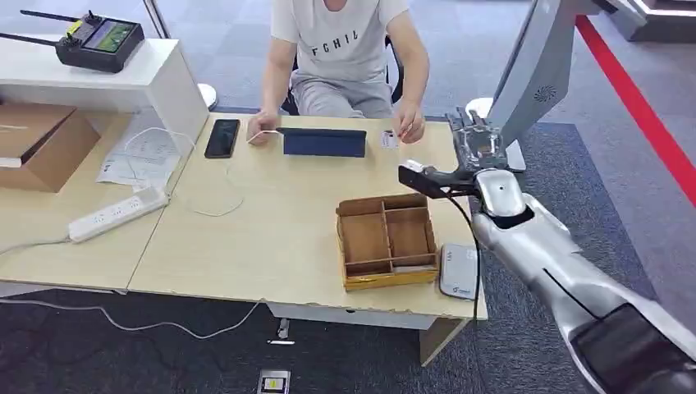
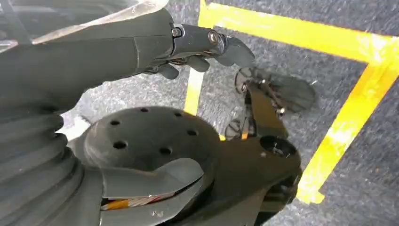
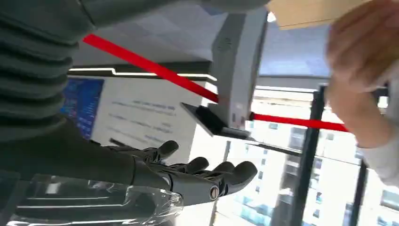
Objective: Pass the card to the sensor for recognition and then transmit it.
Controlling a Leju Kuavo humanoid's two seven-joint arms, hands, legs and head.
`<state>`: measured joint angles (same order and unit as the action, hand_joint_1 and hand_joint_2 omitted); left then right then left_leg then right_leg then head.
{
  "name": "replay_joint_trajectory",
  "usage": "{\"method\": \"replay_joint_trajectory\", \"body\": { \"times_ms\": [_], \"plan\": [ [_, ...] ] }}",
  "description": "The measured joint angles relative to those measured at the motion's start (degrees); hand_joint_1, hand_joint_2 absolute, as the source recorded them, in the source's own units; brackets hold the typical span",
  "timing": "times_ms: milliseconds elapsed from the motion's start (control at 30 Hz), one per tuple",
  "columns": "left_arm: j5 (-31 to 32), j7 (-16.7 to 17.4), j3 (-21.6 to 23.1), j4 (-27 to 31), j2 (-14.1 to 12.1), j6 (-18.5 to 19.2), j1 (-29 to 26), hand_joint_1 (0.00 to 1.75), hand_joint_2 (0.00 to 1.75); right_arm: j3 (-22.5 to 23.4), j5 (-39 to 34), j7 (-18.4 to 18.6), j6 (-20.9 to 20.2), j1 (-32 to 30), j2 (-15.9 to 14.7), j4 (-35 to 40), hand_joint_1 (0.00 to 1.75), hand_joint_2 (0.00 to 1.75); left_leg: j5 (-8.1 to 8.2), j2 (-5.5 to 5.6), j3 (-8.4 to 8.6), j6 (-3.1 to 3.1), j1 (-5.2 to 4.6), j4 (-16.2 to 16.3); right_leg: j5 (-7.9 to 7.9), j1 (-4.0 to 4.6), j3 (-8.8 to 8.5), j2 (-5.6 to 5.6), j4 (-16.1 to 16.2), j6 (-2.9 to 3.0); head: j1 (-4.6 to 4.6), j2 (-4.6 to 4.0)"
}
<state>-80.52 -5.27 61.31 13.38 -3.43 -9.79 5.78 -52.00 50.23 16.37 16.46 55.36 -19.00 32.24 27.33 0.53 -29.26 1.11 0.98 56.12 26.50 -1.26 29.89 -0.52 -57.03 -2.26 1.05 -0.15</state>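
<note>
Reaching past the table's far right edge (image 1: pixel 460 308), the right hand (image 1: pixel 474 141) is moving fast with fingers spread and holding nothing. Nearer, a flat sensor pad (image 1: pixel 460 271) is lying beside the wooden divided tray (image 1: pixel 386 240). Farther off, the card (image 1: pixel 389 139) is resting beside a person's hand (image 1: pixel 409 127). The left hand (image 2: pixel 207 47) is hanging over the floor, fingers loosely curled around nothing.

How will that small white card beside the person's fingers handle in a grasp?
The card lies flat on the table, so it probably offers little edge and may slide. It looks thin, likely light. The robot hand moves beside it, open.
</note>
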Motion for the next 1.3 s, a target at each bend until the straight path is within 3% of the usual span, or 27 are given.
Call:
{"method": "replay_joint_trajectory", "body": {
  "times_ms": [167,367,500,600,700,833,900,967,1133,1300],
  "plan": [
    [0.79,-2.97,0.0,-0.04,0.11,-2.58,-0.02,0.0,1.75,5.22,-3.38,3.87,0.5,-5.05,-9.34,1.92,0.0,0.0,0.05,0.05,0.0,-0.06,-0.02,0.07,-0.01,-0.02,-0.04,0.02,0.06,-0.03,-0.02,0.0],
    [-0.96,-5.16,0.0,-0.09,0.55,-1.97,-0.52,0.0,1.75,15.11,-11.94,3.56,5.93,-17.27,-19.19,4.7,0.0,0.0,0.12,0.2,-0.11,-0.12,0.03,0.07,0.02,0.02,-0.09,0.07,0.12,-0.07,-0.02,0.0],
    [-1.33,-5.59,-0.02,-0.09,0.77,-2.69,-0.49,0.0,1.75,20.47,-15.81,2.34,8.76,-22.34,-21.37,5.05,0.0,0.0,0.13,0.05,-0.07,-0.11,0.0,0.02,0.05,0.0,0.01,-0.05,0.11,-0.12,-0.09,0.0],
    [-2.26,-4.96,-0.07,-0.11,1.22,-2.36,-0.28,0.0,1.75,27.4,-19.79,-1.37,11.08,-31.05,-22.86,5.03,0.0,0.0,0.15,0.64,-0.08,-0.14,0.12,0.04,0.21,0.11,-0.3,0.59,0.15,-0.21,0.04,0.0],
    [-3.13,-4.26,-0.17,-0.11,1.4,-1.7,-0.58,0.0,1.75,32.42,-24.22,-5.3,11.89,-36.39,-22.07,4.46,0.0,0.0,0.15,0.65,-0.1,-0.13,0.09,0.01,0.23,0.09,-0.22,0.56,0.14,-0.17,-0.02,0.0],
    [-3.35,-4.3,-0.3,-0.09,1.81,-1.66,-0.28,0.0,1.75,39.77,-31.28,-16.06,11.3,-42.72,-18.77,1.66,0.0,0.0,0.15,0.64,-0.11,-0.12,0.13,0.01,0.25,0.13,-0.24,0.54,0.14,-0.16,0.0,0.0],
    [-3.35,-4.28,-0.5,-0.11,1.86,-1.66,-0.37,0.0,1.75,43.13,-25.14,-20.06,10.33,-44.64,-16.99,0.39,0.0,0.0,0.15,0.61,-0.09,-0.12,0.11,0.0,0.24,0.1,-0.18,0.51,0.14,-0.16,-0.04,0.0],
    [-3.52,-4.22,-0.63,-0.11,1.86,-1.66,-0.32,0.0,1.75,49.69,-16.69,-23.99,9.92,-45.52,-14.44,-2.24,0.0,0.0,0.15,0.54,-0.05,-0.12,0.11,0.0,0.24,0.1,-0.14,0.44,0.14,-0.16,-0.04,0.0],
    [-6.49,-6.25,-2.56,-0.09,2.4,-5.18,-0.41,0.0,1.75,61.05,-20.96,-25.69,9.57,-48.03,-7.09,-9.25,0.0,0.0,0.16,0.52,-0.02,-0.11,0.22,0.0,0.3,0.23,-0.23,0.45,0.14,-0.11,0.0,0.0],
    [-4.02,-5.83,-2.58,-0.02,2.54,-6.55,-0.02,0.0,1.75,66.82,-18.93,-20.24,7.08,-50.47,3.4,-15.52,0.0,0.0,0.17,0.38,0.0,-0.09,0.25,-0.08,0.3,0.26,-0.15,0.26,0.13,-0.07,0.0,0.0]
  ]
}}
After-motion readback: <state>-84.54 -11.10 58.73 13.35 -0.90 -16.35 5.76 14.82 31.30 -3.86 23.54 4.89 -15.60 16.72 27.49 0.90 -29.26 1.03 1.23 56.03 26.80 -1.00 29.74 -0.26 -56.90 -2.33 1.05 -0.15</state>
